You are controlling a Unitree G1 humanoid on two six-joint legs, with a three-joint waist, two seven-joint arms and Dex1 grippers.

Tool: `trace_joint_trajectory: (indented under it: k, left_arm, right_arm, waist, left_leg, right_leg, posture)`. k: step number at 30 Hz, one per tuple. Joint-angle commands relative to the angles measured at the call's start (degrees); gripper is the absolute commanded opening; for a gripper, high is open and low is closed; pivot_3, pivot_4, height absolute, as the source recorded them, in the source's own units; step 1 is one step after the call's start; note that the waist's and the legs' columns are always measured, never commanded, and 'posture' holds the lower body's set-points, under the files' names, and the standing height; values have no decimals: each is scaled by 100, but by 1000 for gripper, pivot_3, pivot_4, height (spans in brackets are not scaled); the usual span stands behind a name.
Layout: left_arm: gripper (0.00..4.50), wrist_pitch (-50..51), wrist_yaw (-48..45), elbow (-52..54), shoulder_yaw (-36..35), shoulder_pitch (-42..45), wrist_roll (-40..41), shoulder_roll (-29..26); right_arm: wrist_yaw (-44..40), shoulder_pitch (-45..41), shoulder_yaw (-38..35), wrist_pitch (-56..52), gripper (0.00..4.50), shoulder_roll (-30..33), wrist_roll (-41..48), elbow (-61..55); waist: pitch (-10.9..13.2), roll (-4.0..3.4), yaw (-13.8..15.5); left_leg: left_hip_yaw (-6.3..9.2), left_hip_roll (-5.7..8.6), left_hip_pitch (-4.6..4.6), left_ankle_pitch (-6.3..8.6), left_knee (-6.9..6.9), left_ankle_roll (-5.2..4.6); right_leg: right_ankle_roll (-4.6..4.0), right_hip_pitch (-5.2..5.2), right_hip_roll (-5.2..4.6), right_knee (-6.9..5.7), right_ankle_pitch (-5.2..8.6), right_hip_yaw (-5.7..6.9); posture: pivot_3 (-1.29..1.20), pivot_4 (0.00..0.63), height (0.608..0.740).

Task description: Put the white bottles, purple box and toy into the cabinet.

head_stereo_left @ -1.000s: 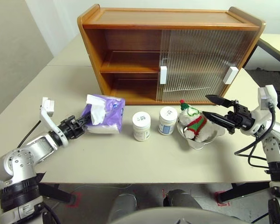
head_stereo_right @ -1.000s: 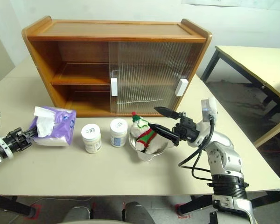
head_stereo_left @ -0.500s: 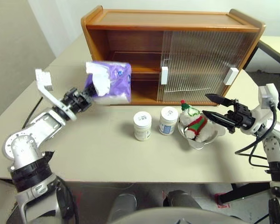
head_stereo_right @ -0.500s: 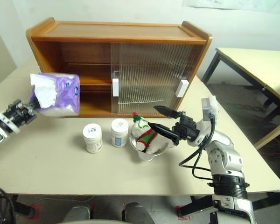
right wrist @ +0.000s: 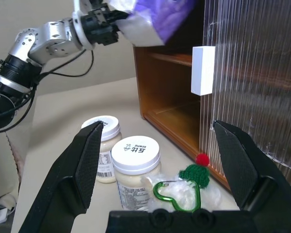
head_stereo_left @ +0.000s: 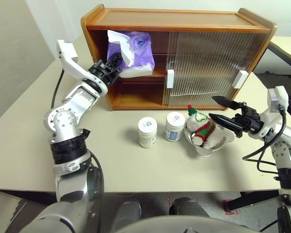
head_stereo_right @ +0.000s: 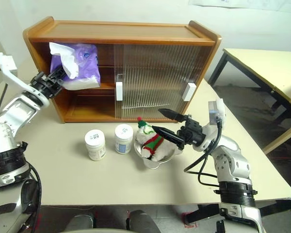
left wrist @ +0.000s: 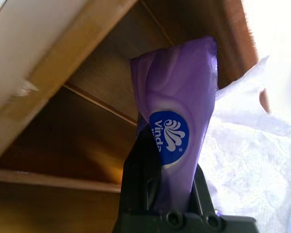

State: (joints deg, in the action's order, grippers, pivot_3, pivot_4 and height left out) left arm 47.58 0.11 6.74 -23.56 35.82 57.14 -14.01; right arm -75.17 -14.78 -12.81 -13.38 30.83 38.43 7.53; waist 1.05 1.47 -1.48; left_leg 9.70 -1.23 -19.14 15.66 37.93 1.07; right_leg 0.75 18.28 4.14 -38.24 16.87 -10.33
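Observation:
My left gripper (head_stereo_left: pixel 114 65) is shut on the purple box (head_stereo_left: pixel 134 52) and holds it up at the open left half of the cabinet (head_stereo_left: pixel 174 19), level with the upper shelf. In the left wrist view the purple box (left wrist: pixel 177 126) sits pinched between the black fingers (left wrist: pixel 138 179), its white tissue spilling to one side. Two white bottles (head_stereo_left: pixel 147 131) (head_stereo_left: pixel 174 125) stand side by side on the table in front of the cabinet. Just right of them the toy (head_stereo_left: pixel 202 130) lies in a steel bowl. My right gripper (head_stereo_left: pixel 212 107) hovers open beside the toy, empty.
The steel bowl (head_stereo_left: pixel 207 147) holds the toy. Ribbed sliding doors (head_stereo_left: pixel 208 63) with white handles (head_stereo_left: pixel 169 77) cover the cabinet's right half. The lower left shelf (head_stereo_left: pixel 136 94) is open. A second table (head_stereo_right: pixel 262 60) stands off to the right. The table's front edge (head_stereo_left: pixel 150 187) is near.
My left arm lifted the purple box off the table, up and to the right, to the cabinet's upper shelf opening. The right gripper stayed put.

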Motion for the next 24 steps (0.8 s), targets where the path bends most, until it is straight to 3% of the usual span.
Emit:
trace_joint_trajectory:
  k: [1, 17, 24]
  left_arm:
    - [3, -360, 185, -225, 14, 119, -312, 122]
    - [3, -1673, 387, -1454, 192, 698, -1255, 1141]
    - [3, -2067, 331, -2036, 81, 1020, -1415, 1114]
  right_arm:
    - [21, 17, -3, 11, 4500, -15, 32, -63]
    - [-88, -75, 39, 111, 4500, -36, -31, 91]
    - [-108, -38, 43, 133, 4500, -41, -45, 107]
  waist:
    - [1, 1, -9]
    - [17, 27, 21]
    - [19, 29, 26]
  left_leg:
    - [0, 0, -1, 0, 0, 0]
    - [1, 6, -6, 7, 12, -14]
    - [1, 6, -6, 6, 11, -14]
  right_leg:
    - [2, 0, 0, 1, 2, -1]
    - [14, -8, -1, 4, 8, -4]
    - [15, -8, -1, 3, 7, -4]
  posture:
    - [-84, 0, 740]
    - [-73, 0, 740]
    - [-67, 0, 740]
